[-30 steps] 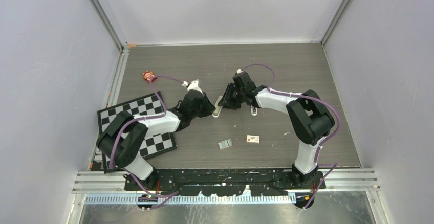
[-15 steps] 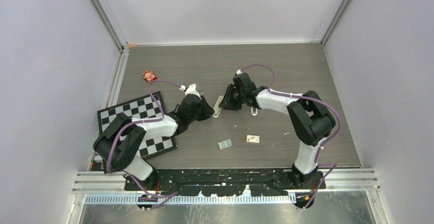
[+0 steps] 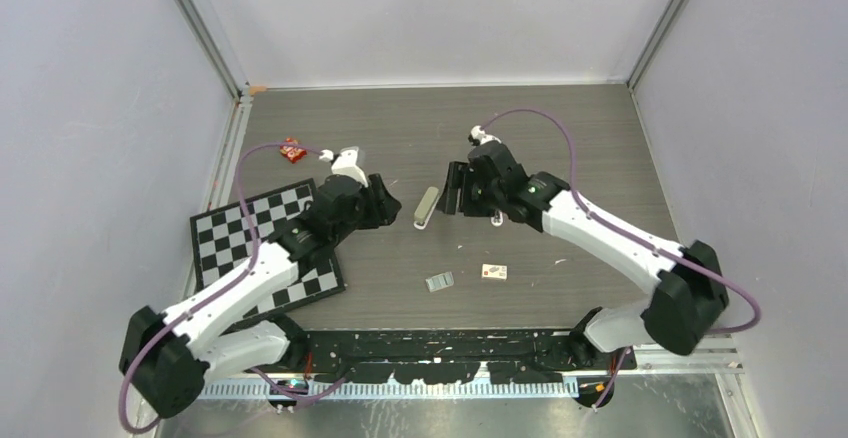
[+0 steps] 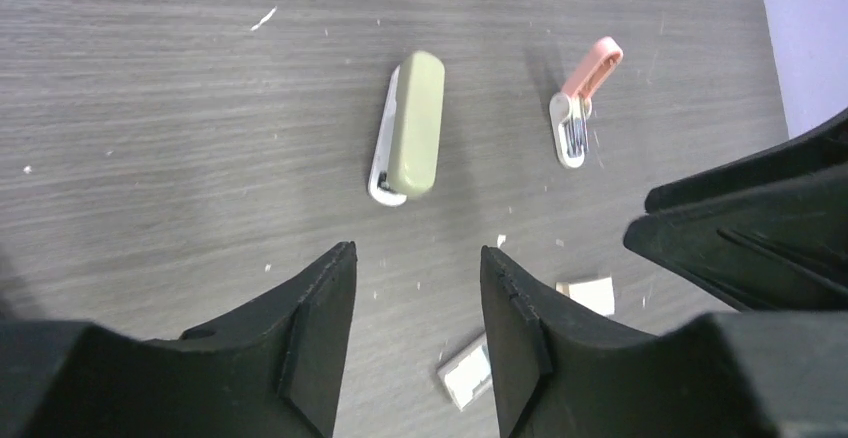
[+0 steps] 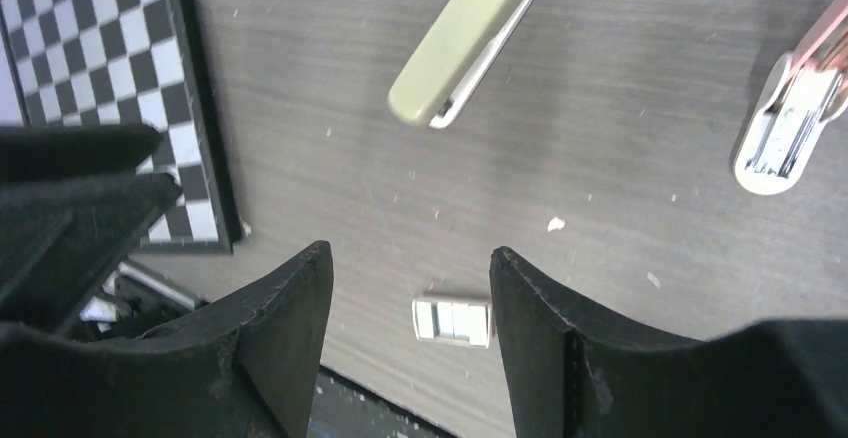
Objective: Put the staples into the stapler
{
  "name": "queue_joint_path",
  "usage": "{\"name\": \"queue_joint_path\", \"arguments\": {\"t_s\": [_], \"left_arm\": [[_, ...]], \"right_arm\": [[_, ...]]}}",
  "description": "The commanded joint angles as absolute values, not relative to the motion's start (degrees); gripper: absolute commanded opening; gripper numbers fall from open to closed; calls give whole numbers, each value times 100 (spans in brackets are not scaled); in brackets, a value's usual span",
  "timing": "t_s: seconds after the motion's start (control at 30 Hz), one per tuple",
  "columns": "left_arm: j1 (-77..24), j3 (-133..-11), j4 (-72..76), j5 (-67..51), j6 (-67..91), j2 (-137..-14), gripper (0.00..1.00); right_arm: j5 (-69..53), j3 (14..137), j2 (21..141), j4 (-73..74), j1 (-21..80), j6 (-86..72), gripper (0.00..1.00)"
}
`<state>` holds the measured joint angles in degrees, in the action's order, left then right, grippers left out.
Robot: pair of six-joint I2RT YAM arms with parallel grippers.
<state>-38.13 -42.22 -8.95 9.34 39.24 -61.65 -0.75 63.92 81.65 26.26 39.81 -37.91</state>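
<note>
A: What do we see nearest the arms' bases?

B: We see the staples (image 3: 439, 281), a small grey block lying flat on the dark wood-grain table (image 3: 580, 128). A small white box (image 3: 494, 272) sits near it on the right. To the left lies a checkerboard (image 3: 265, 248), and the left arm reaches out over it.

A: And further out?

B: We come to the stapler (image 3: 427, 207), lying flat near the middle of the table. It is between the two grippers and touches neither. A pink tool (image 3: 497, 216) lies to its right, partly under the right arm in the overhead view.

A: Which way does the stapler run?

B: Its long axis runs nearly straight away from the bases, with the far end tipped slightly right. Its green top faces up, and a white base peeks out along one side and at the near end.

A: What of the grippers?

B: The left gripper (image 4: 417, 253) hovers left of the stapler, jaws apart and empty. The right gripper (image 5: 410, 251) hovers right of it, jaws likewise spread, holding nothing.

A: Anything beyond?

B: We see a small red packet (image 3: 291, 148) at the far left, past the checkerboard.
</note>
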Motion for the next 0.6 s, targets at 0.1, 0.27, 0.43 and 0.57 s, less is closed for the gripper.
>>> {"name": "queue_joint_path", "arguments": {"t_s": [0.1, 0.27, 0.43, 0.57], "left_arm": [[-3814, -4274, -2400, 390, 3562, -5023, 55], [-3814, -3934, -2668, 99, 3618, -4273, 61], [-3822, -3486, -2462, -475, 3982, -3941, 57], [-3816, -3136, -2164, -836, 4277, -4009, 53]], "right_arm": [[1168, 6003, 7383, 3471, 5102, -3835, 62], [1210, 5667, 7412, 3152, 5710, -4034, 57], [1766, 5585, 7864, 3121, 5910, -4012, 58], [1965, 5631, 8289, 3138, 6037, -3973, 64]]}}
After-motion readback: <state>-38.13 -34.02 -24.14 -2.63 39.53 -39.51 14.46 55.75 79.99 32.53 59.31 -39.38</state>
